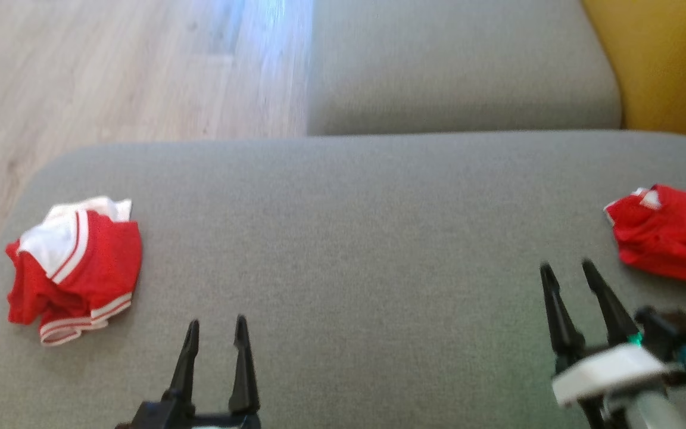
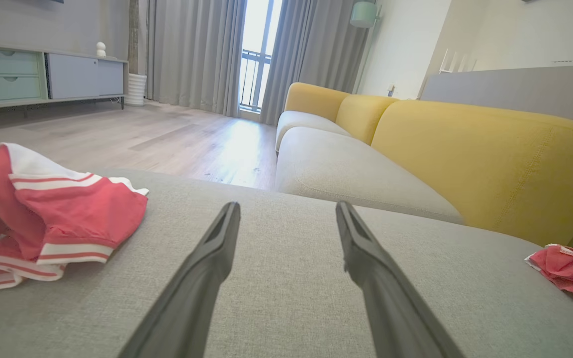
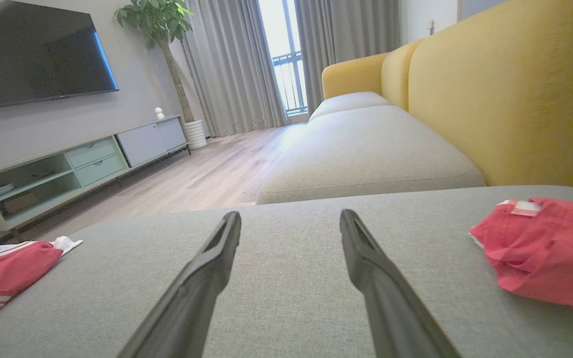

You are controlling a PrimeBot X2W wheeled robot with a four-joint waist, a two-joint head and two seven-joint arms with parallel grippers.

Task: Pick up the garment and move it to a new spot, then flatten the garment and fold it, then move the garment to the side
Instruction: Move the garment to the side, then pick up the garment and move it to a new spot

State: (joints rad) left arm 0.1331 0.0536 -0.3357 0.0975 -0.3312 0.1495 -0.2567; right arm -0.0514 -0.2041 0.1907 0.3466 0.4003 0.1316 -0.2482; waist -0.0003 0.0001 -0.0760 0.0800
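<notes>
Seat: grey cushion (image 1: 343,238), its middle bare, wood floor (image 1: 111,71) past its far left corner
Striped garment (image 1: 75,268): red with white bands, crumpled in a heap at the cushion's left end, neither flat nor folded
Red garment (image 1: 670,238): bunched small at the cushion's right edge, partly cut off in the head view; I cannot tell whether it is neatly folded
Left gripper (image 1: 217,322): low at the near edge, fingers spread, nothing between them, well apart from the striped garment
Right gripper (image 1: 567,265): fingers spread and empty, near the red garment but not touching it
Done, I'd guess: the red garment looks set aside on the right
Left to do, I'd guess: the striped garment wants the whole round, lifting to the bare middle, flattening, folding, moving aside
Next reach: likely the left gripper's, as that heap lies on its side
</notes>
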